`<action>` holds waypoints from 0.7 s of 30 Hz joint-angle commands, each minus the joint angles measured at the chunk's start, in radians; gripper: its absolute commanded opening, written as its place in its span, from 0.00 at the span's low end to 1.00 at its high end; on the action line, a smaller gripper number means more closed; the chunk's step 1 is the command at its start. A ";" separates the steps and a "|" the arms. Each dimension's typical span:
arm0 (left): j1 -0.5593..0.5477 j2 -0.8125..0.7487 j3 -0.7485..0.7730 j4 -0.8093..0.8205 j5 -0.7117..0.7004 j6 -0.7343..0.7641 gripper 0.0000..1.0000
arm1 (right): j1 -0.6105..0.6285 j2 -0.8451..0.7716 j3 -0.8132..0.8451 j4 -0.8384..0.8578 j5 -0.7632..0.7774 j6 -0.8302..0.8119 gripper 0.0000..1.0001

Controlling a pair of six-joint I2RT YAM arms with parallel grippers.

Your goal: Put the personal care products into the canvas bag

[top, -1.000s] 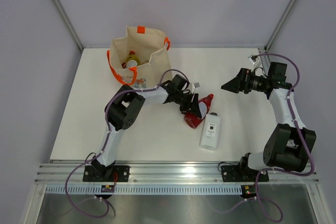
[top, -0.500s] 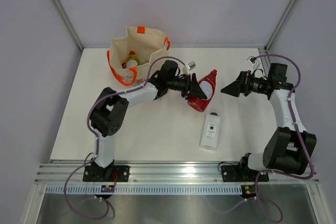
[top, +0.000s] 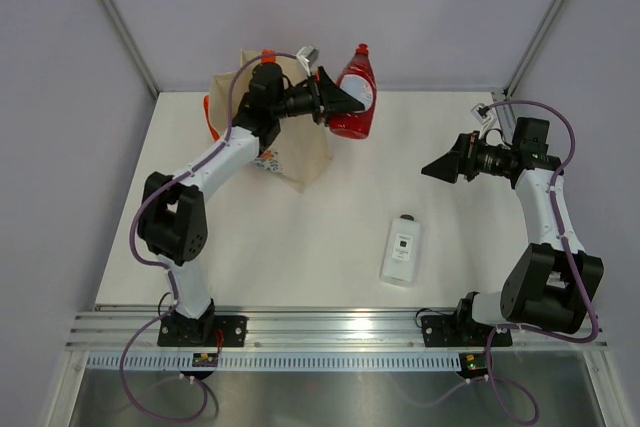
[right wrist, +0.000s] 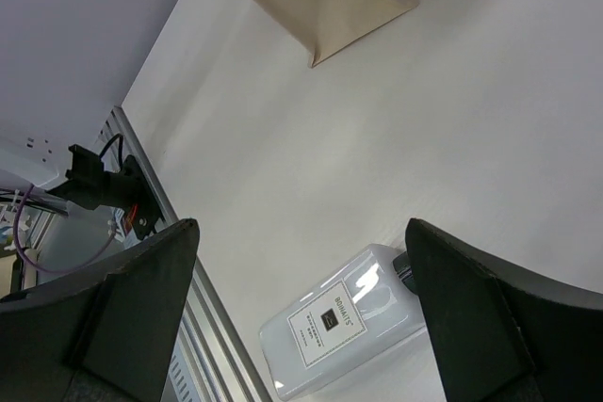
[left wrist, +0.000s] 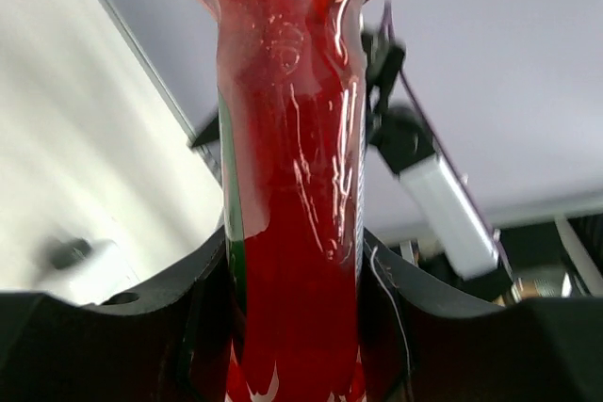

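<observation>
Now I hold the red bottle (top: pixel 355 97) up near the canvas bag (top: pixel 300 152).
My left fingers (top: pixel 331 101) grip it; my right fingers (top: pixel 443 164) stand wide open, empty.

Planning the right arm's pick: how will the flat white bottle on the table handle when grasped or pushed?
The white bottle lies flat on its broad face on the table, so it probably won't roll; a push would likely slide it. Its glossy shell looks rigid and possibly slippery. Contents aren't visible, so weight can't be judged.
</observation>
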 commanded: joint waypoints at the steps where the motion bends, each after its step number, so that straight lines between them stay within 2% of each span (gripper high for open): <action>1: 0.117 -0.135 0.080 -0.020 -0.140 -0.003 0.00 | -0.004 -0.031 0.037 0.012 -0.022 -0.016 0.99; 5: 0.223 -0.170 0.067 -0.146 -0.296 0.040 0.00 | -0.003 -0.028 0.022 0.025 -0.024 -0.004 1.00; 9: 0.319 -0.179 0.070 -0.288 -0.531 0.109 0.00 | -0.004 -0.028 0.011 0.032 -0.028 -0.001 1.00; 12: 0.346 -0.164 0.075 -0.330 -0.675 0.144 0.00 | -0.004 -0.031 0.003 0.036 -0.030 0.001 1.00; 18: 0.346 -0.098 0.132 -0.428 -0.761 0.256 0.02 | -0.004 -0.041 -0.001 0.025 -0.022 -0.016 0.99; 21: 0.346 -0.080 0.143 -0.460 -0.751 0.363 0.15 | -0.004 -0.041 -0.004 0.007 -0.019 -0.045 0.99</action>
